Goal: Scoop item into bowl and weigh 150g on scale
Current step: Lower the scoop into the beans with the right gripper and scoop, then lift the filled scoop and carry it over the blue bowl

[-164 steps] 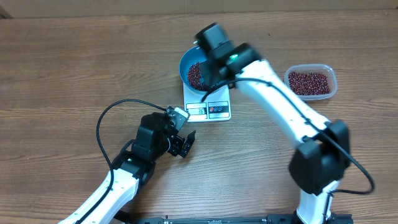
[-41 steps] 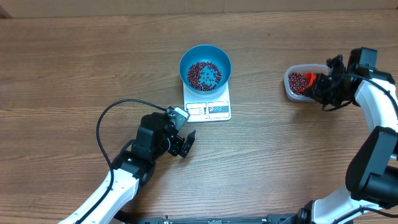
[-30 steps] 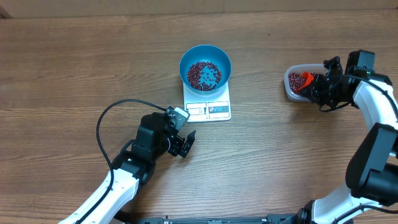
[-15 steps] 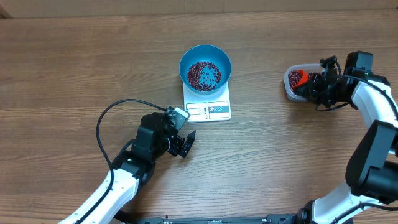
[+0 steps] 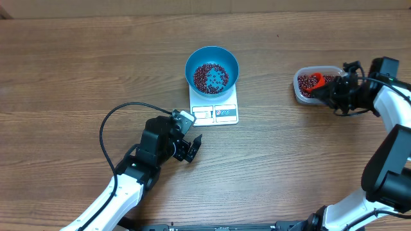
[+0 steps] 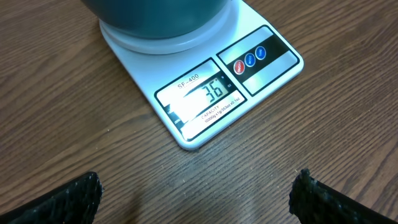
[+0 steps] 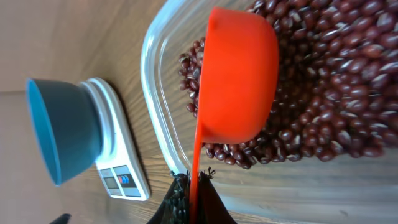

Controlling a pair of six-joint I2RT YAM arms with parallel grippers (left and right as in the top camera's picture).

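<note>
**Scoop at the tub, bowl part-filled on the scale**

Nearest, on the near side of the scale (image 5: 215, 113) and a little to its left: left gripper (image 5: 191, 148), low over the wooden table (image 5: 64, 70), spread as wide as it goes, empty. In its wrist view, only two dark fingertips (image 6: 68, 199) at the lower corners, bare wood between them and the scale's display edge just ahead. Black cable (image 5: 104, 131) looping out further left of that arm.

Next, the scale itself: flat, white, with a display panel and three small buttons along its near edge, reading 36. On its far half, seated on the platform: teal-blue bowl (image 5: 191, 59), upright, with a shallow layer of dark red beans (image 5: 210, 77) across the bottom and bare inner wall above them.

Well to the right of the scale, at about the bowl's depth: clear plastic tub (image 5: 297, 90), holding a loose heap of the same beans. Beside it, right gripper (image 5: 332, 92), clamped tight on the thin handle of an orange scoop (image 7: 239, 81). Scoop cup inside the tub's rim, toward the end nearer the scale, low over the heap. Contact with the beans unclear. Only the cup's outer side on show in the wrist view, contents hidden.
</note>
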